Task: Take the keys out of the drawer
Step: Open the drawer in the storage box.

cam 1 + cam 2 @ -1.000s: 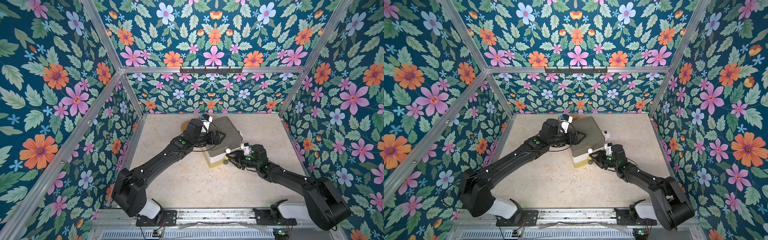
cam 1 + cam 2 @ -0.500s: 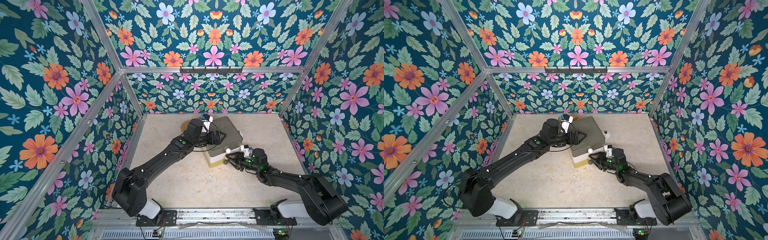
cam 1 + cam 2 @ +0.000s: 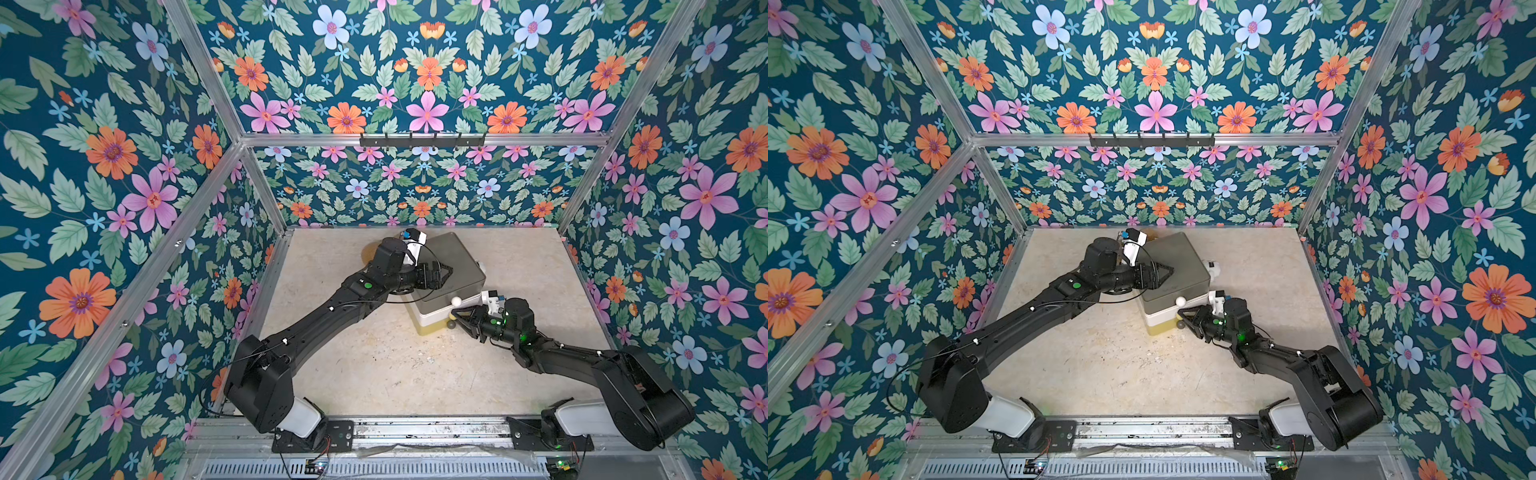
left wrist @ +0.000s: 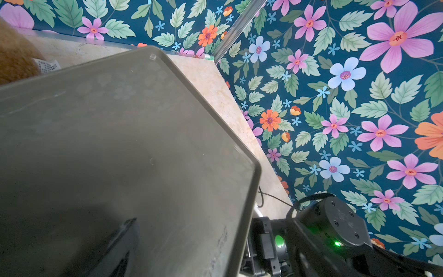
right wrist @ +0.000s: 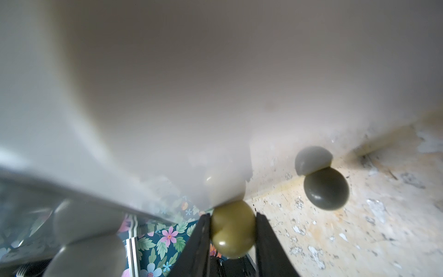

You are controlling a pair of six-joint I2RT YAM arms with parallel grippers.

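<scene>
Fingers pinching an olive drawer knob

The right gripper [image 3: 458,321] is reaching in low at the front of the drawer unit [image 3: 461,257], and its two black fingers [image 5: 201,244] are pressing on both sides of the olive knob [image 5: 232,227], parted only as far as the knob's width. A grey-green knob [image 5: 326,191] is sitting near it, apart from the fingers, and a white knob [image 3: 456,301] is sticking out higher on the same front. The left gripper [image 3: 446,272] is lying over the unit's grey top; whether its fingers are parted cannot be told. The keys are not showing in any view, and no drawer is showing its inside. The unit is standing askew toward the back wall, with the right arm lying between it and the right wall, while open tabletop [image 3: 374,365] is stretching from the unit's front edge to the near rail.
</scene>
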